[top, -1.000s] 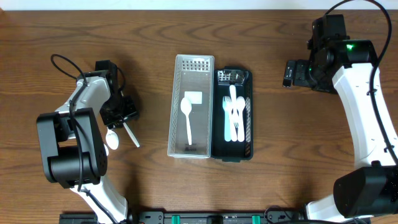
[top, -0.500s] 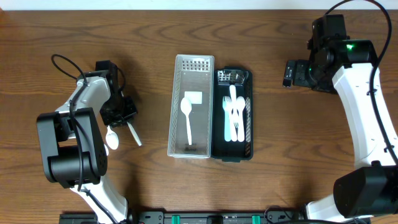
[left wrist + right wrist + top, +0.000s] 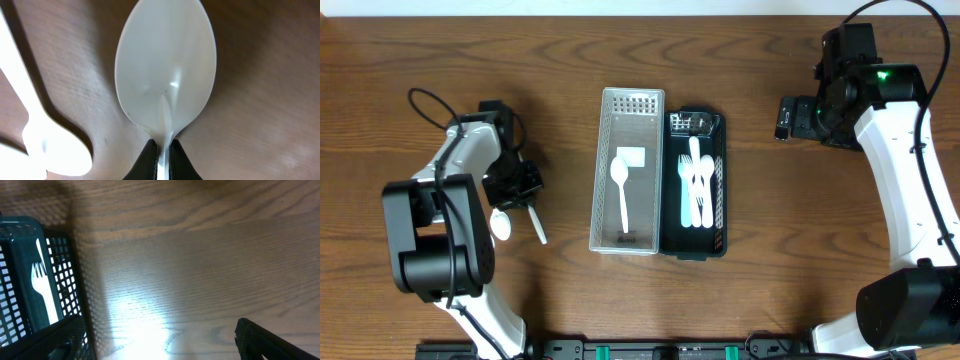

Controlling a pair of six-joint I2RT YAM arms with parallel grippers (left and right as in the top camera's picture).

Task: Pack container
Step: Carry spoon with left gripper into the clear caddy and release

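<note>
My left gripper (image 3: 520,190) is shut on the handle of a white plastic spoon (image 3: 165,70) just above the table, left of the baskets; its white handle (image 3: 536,225) sticks out toward the front. The gripper's tips show in the left wrist view (image 3: 161,150). A second white spoon (image 3: 50,145) lies beside it on the wood, its bowl showing in the overhead view (image 3: 500,224). A white mesh basket (image 3: 602,170) holds one spoon (image 3: 620,185). A black basket (image 3: 723,190) holds several white forks (image 3: 695,185). My right gripper (image 3: 785,117) is open and empty, right of the black basket.
A white card (image 3: 631,157) lies in the white basket. In the right wrist view the black basket's corner (image 3: 60,280) with a fork (image 3: 42,287) sits at the left, bare wood between my open right gripper (image 3: 160,345) fingers.
My left gripper has shifted slightly to the right and toward the front with the spoon. The spoon on the table and the right arm have not moved.
</note>
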